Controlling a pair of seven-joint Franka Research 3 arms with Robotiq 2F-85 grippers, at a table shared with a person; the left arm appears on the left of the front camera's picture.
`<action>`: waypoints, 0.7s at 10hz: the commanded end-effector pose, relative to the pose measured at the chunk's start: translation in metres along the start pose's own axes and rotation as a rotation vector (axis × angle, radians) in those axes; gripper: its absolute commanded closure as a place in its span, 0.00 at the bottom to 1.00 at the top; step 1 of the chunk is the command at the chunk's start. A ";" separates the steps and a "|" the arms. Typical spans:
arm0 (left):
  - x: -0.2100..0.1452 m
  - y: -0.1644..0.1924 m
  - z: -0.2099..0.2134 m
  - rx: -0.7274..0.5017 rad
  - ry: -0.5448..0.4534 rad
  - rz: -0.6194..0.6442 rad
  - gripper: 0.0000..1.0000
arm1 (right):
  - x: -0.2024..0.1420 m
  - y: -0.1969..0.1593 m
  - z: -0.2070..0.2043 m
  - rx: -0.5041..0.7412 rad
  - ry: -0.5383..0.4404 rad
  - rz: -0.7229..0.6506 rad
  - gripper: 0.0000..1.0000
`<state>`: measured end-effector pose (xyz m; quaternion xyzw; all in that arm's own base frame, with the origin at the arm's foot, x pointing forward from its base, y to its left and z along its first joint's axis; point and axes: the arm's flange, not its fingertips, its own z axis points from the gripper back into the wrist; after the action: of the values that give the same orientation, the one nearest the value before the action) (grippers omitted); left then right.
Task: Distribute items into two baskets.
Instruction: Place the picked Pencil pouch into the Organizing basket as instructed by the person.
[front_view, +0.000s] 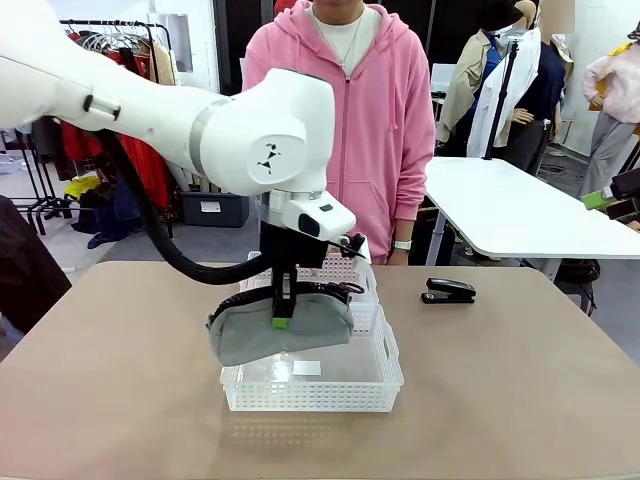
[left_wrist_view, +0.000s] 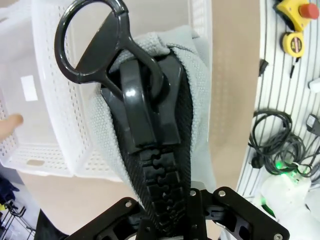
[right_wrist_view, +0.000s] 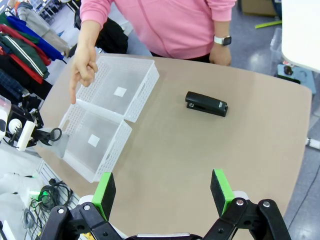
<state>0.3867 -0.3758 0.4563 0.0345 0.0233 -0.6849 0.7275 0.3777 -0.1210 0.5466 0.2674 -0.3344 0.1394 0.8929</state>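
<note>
Left hand (front_view: 283, 318), gripping the pouch (front_view: 250, 342) by its zipper (left_wrist_view: 157, 185), should centre over the near basket (front_view: 310, 400), lower, then release; right hand (right_wrist_view: 164, 192) hangs open.

Reaches in from the left with the left arm (front_view: 150, 110), upper link sloping down toward the middle, wrist (front_view: 305, 215) turned straight down. Points the left end effector (front_view: 281, 318) vertically downward, jaws clamped tight on the black zipper (left_wrist_view: 160, 170) of the grey pouch (front_view: 250, 338), lifted clear in the grip. Hovers high with the right end effector (right_wrist_view: 162, 192), angled downward, jaws spread wide, green pads (right_wrist_view: 104, 192) well apart, gripping nothing.
</note>
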 end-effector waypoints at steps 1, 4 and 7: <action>0.016 0.006 -0.002 0.052 0.021 0.016 1.00 | 0.001 0.001 0.000 0.006 -0.006 0.006 0.00; 0.033 0.012 -0.014 0.093 0.022 -0.014 1.00 | 0.001 0.001 0.000 0.006 -0.006 0.006 0.00; 0.042 0.015 -0.024 0.154 0.006 -0.040 1.00 | 0.001 0.001 0.000 0.006 -0.006 0.006 0.00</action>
<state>0.4064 -0.4113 0.4318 0.0754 -0.0096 -0.7037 0.7065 0.3777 -0.1210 0.5466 0.2674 -0.3344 0.1394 0.8929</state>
